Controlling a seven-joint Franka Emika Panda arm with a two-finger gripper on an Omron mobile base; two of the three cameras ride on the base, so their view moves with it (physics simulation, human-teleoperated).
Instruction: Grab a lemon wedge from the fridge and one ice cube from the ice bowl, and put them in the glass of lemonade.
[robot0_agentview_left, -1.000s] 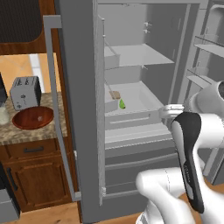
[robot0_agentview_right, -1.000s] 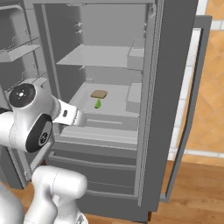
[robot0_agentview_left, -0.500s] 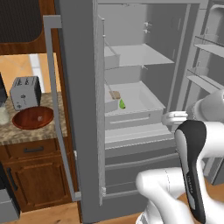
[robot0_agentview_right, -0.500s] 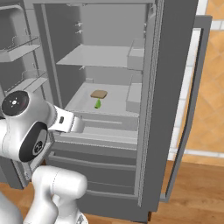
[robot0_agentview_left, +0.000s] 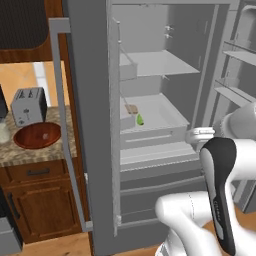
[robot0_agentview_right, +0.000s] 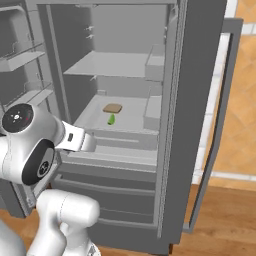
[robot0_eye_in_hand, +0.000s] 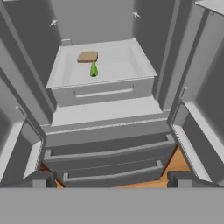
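Our two-finger gripper hangs with its jaws spread wide and nothing between them, in front of the tall grey steel French-door fridge, whose doors stand open. From the hand view we see the two dark fingertips at the bottom, well apart from each other, and past them the fridge's lower drawers and a strip of wooden floor.

We see the tiny yellow-green lemon wedge lying on the pale white lower tray inside the fridge, well apart from the gripper. Just beside the wedge, towards the back of the fridge, lies a small tan-brown block; we cannot tell whether the two touch. In the left base view the wedge sits near the tray's front left corner, and in the right base view it lies in front of the block.

Outside the fridge, on the speckled stone counter by its open left door, we see the round, glossy reddish-brown ice bowl. Behind the bowl stands a silver toaster. At the picture's left edge, just beside the bowl, a small clear tumbler of pale liquid shows partly, cut off by the frame.
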